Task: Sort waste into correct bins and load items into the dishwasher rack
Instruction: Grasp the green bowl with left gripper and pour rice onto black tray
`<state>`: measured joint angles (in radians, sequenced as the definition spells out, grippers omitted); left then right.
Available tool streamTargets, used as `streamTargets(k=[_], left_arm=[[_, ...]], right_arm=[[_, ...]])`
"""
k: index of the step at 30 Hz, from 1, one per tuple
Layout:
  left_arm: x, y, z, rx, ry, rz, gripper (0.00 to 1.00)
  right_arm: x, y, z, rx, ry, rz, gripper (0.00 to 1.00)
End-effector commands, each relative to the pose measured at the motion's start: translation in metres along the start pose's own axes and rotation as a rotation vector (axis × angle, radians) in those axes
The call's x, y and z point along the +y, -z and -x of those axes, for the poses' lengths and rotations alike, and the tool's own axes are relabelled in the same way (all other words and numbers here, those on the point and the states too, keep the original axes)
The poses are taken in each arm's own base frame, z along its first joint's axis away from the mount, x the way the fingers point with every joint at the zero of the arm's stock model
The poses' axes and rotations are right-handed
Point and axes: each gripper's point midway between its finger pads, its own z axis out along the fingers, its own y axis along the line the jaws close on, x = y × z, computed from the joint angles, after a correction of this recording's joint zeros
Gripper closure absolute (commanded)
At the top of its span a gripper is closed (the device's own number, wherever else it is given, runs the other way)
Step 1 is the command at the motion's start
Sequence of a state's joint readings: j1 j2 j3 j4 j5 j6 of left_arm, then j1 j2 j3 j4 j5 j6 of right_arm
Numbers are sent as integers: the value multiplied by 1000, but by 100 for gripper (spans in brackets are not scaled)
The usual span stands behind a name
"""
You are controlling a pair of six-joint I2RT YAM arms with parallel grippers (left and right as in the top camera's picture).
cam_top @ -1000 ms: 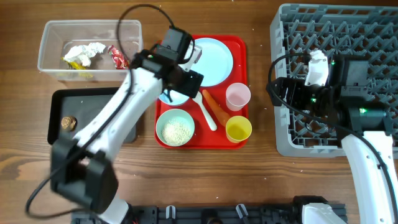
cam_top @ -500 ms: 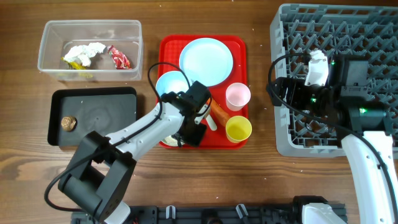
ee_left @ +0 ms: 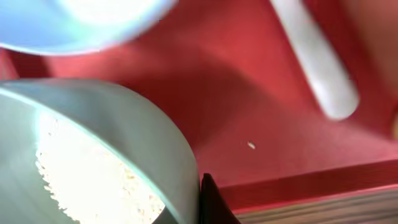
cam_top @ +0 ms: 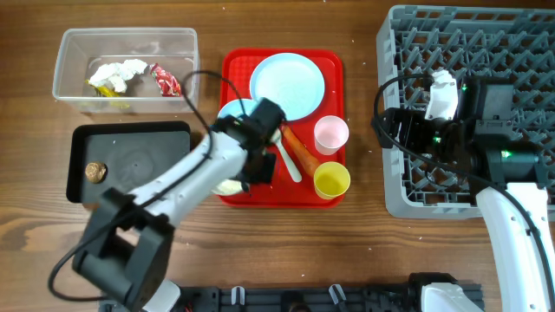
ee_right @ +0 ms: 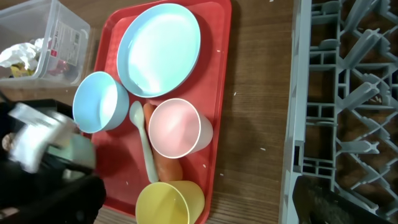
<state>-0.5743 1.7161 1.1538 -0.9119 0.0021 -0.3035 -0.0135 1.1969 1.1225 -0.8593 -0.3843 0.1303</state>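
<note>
On the red tray [cam_top: 339, 95] lie a pale blue plate [cam_top: 287, 84], an empty blue bowl [cam_top: 234, 111], a pink cup [cam_top: 331, 134], a yellow cup [cam_top: 332, 179], a white spoon [cam_top: 290, 163] and an orange carrot [cam_top: 299, 149]. My left gripper [cam_top: 251, 169] is shut on the rim of the bowl [ee_left: 137, 130] that holds the rice [ee_left: 81, 174]. Its dark finger [ee_left: 211, 202] presses against the bowl's outer wall. My right gripper [cam_top: 388, 130] hangs open and holds nothing at the left edge of the grey dishwasher rack [cam_top: 486, 52].
At the back left, the clear tub [cam_top: 126, 39] holds crumpled tissue [cam_top: 117, 74] and a red wrapper [cam_top: 166, 80]. The black tray [cam_top: 139, 156] in front of it holds a brown lump [cam_top: 94, 171]. A strip of bare wood separates the red tray from the rack.
My left arm swung down from over the plate to the rice bowl at the tray's front left, and its jaws closed on the bowl's rim. The right arm has not moved.
</note>
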Motion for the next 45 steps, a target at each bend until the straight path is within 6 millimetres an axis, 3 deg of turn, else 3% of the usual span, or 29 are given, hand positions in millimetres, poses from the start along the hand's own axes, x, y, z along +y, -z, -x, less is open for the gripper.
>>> streamTargets(k=[1,5,10,17,22,27,45], left_arm=[[33,59,25,-143,178,-102,96],[97,81,33,-204,332,-150,96],[155,72,31,-261,447,-427,96],[196,72,20,-489,506,-873,96],[202,84,27,-617,496,-1109,96],[210,118,31,-754,499,-1303,96],[216,120,27,-718,588,-1333,96]], right_arm=[[3,1,5,-12,7,5,0],[3,1,5,-12,7,5,0],[3,1,5,-12,7,5,0],[3,1,5,-12,6,6,0],[3,1,4,-8,4,5,0],[3,1,2,2,1,4,0],[2,1,1,6,2,-2,0]])
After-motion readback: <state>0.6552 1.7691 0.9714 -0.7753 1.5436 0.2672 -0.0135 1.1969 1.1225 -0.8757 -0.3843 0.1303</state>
